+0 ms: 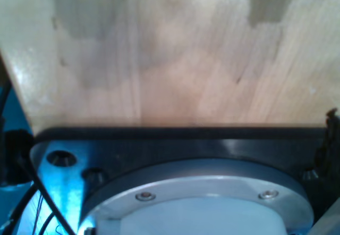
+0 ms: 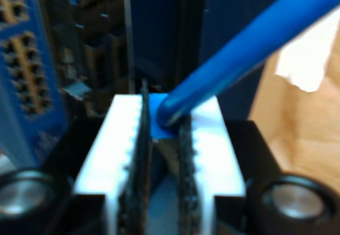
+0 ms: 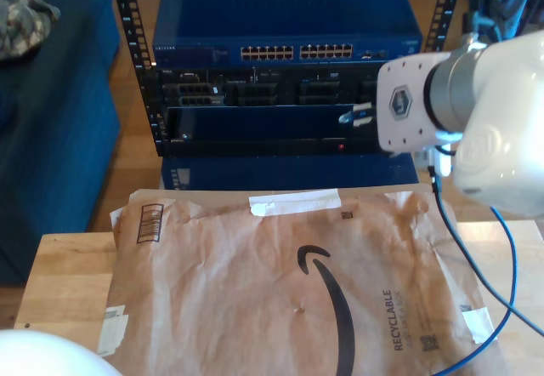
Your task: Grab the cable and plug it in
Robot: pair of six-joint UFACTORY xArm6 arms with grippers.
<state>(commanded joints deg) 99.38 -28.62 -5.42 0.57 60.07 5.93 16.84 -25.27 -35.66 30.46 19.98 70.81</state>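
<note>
1. Holding the thin bright blue cable [image 2: 249, 43] between its white ribbed fingers [image 2: 125, 144], my second gripper [image 2: 162, 139] is closed down to a narrow gap, with the cord's end pinched at the fingertips and the rest of the cord rising away from them. The clear plug itself cannot be made out there.
2. Facing that gripper stands the dark metal equipment rack [image 2: 95, 43], with a blue network switch [image 2: 21, 59] showing rows of sockets off to one side; I judge the arm is raised to this height so the plug end can be lined up with a socket.
3. In the exterior view, the white arm [image 3: 450, 104] reaches in from the view's right toward the rack front, and the blue cable [image 3: 501, 308] hangs slack from it, trailing past the large brown paper mailing envelope [image 3: 289, 282] spread on the pale wooden table [image 3: 59, 274].
4. My first gripper looks down over bare wood [image 1: 175, 54] and its own mounting flange [image 1: 202, 192]; whether its jaws are open or closed cannot be told.
</note>
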